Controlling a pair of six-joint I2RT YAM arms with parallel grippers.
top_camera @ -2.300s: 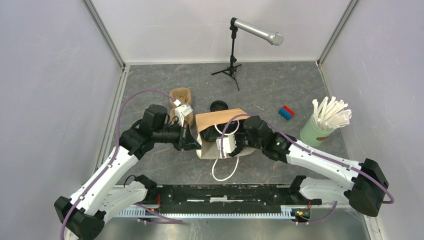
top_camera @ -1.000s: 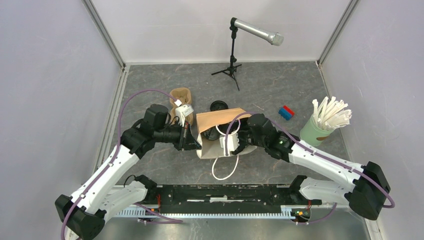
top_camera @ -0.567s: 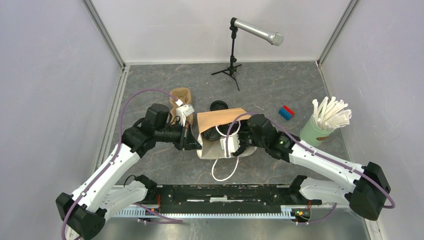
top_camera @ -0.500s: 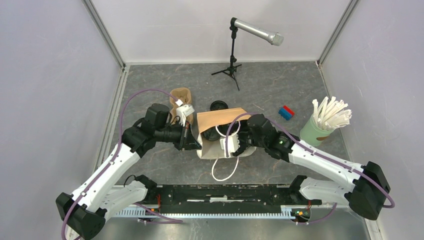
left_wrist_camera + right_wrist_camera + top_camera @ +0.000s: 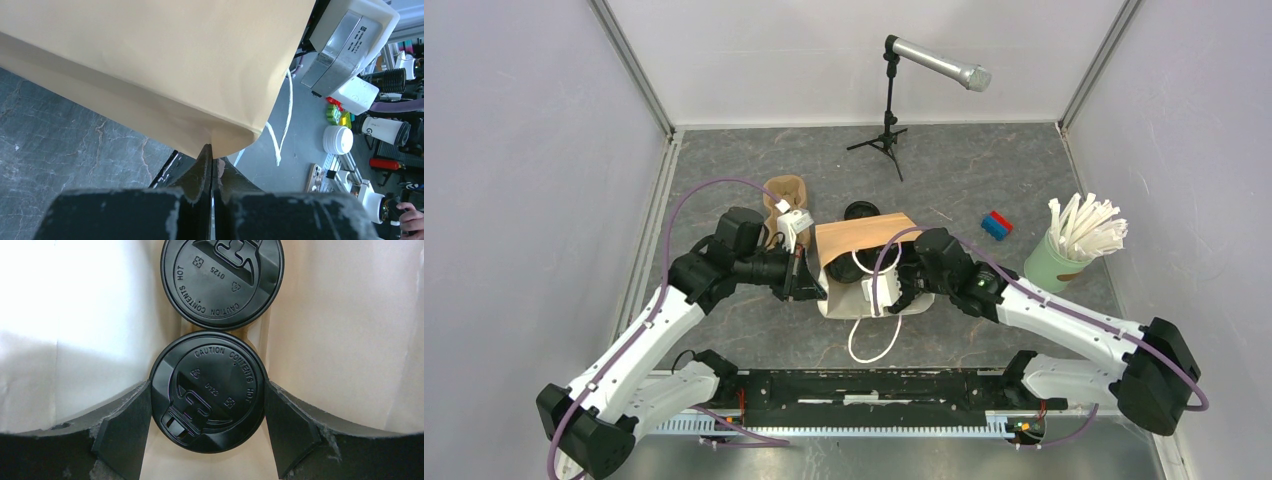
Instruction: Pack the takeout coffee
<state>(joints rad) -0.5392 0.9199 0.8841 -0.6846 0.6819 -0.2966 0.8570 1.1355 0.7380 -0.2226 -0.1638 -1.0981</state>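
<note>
A brown paper bag (image 5: 864,236) stands in the middle of the table with its mouth open. My left gripper (image 5: 810,284) is shut on the bag's left rim (image 5: 220,142), pinching the paper between its fingertips. My right gripper (image 5: 207,390) reaches down into the bag and is shut on the black lid of a takeout coffee cup (image 5: 215,367), one finger (image 5: 125,425) against each side of it. A second lidded coffee cup (image 5: 222,282) stands just beyond it inside the bag. Another black lid (image 5: 861,211) shows behind the bag.
A brown moulded-cardboard carrier (image 5: 786,190) lies left of the bag, behind my left wrist. The bag's white handle loop (image 5: 874,342) lies on the table in front. A green cup of straws (image 5: 1064,252), a red-blue block (image 5: 996,225) and a microphone stand (image 5: 886,135) sit farther off.
My right arm has edged slightly left and deeper into the bag with the cup. The left arm holds the rim where it was.
</note>
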